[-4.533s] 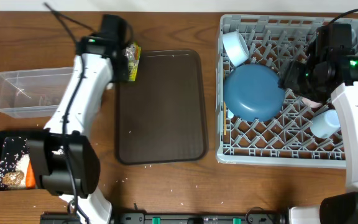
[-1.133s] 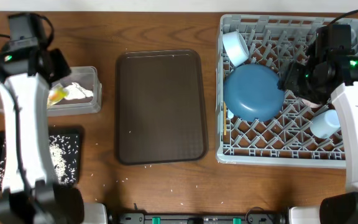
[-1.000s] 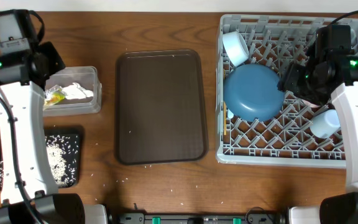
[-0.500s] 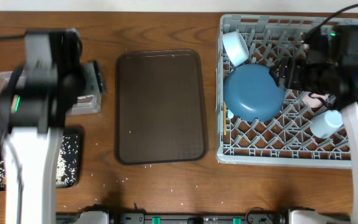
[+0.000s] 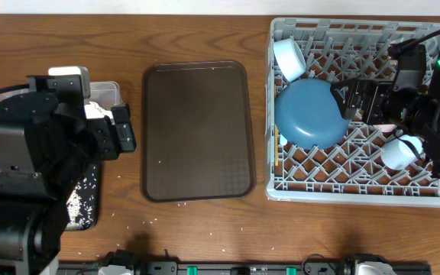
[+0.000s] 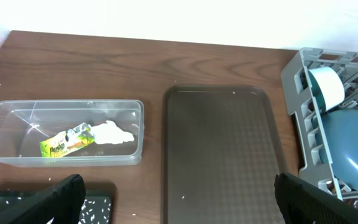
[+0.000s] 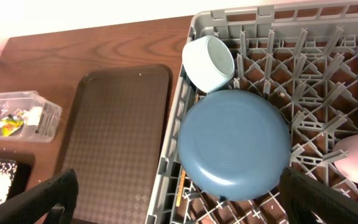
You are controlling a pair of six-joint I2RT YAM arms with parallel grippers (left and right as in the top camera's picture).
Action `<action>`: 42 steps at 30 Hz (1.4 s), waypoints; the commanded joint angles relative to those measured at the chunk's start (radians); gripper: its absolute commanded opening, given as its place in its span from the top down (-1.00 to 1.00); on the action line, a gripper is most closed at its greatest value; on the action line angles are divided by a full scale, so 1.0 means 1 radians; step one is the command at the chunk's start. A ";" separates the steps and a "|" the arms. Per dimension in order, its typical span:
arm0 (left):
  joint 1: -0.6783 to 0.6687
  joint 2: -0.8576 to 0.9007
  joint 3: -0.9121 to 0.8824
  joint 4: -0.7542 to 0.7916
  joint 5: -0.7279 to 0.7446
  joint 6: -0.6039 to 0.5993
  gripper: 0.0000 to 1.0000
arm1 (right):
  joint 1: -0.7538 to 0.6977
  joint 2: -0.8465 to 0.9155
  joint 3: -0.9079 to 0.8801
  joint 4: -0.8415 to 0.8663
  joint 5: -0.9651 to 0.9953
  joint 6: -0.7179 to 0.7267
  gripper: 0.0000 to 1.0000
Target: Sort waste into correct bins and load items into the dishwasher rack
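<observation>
I'm lifting my left gripper (image 6: 176, 186) away, fingers spread wide and empty now: the wrapper (image 6: 64, 144) is lying in the tub (image 6: 73, 102) beside the napkin (image 6: 112, 132). My right gripper (image 7: 178, 186), fingers apart too, is hanging over the rack (image 7: 253, 15) holding the plate (image 7: 235, 144). Stray rice (image 5: 180, 203) is remaining.
</observation>
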 commanded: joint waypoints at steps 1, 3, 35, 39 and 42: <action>-0.003 -0.013 0.003 -0.003 -0.004 0.010 -0.96 | 0.008 0.000 0.002 -0.008 -0.014 -0.014 -0.99; -0.003 -0.011 0.003 -0.003 -0.004 0.010 -0.96 | 0.007 0.000 0.002 -0.039 -0.002 -0.018 -0.99; -0.003 -0.011 0.003 -0.003 -0.004 0.010 -0.96 | 0.011 -0.893 -1.154 0.728 0.090 -0.329 -0.99; -0.003 -0.011 0.003 -0.003 -0.004 0.010 -0.96 | 0.011 -1.039 -1.335 0.807 0.092 -0.301 -0.98; -0.003 -0.011 0.003 -0.003 -0.004 0.010 -0.96 | 0.011 -1.125 -1.437 0.845 0.093 -0.300 -0.99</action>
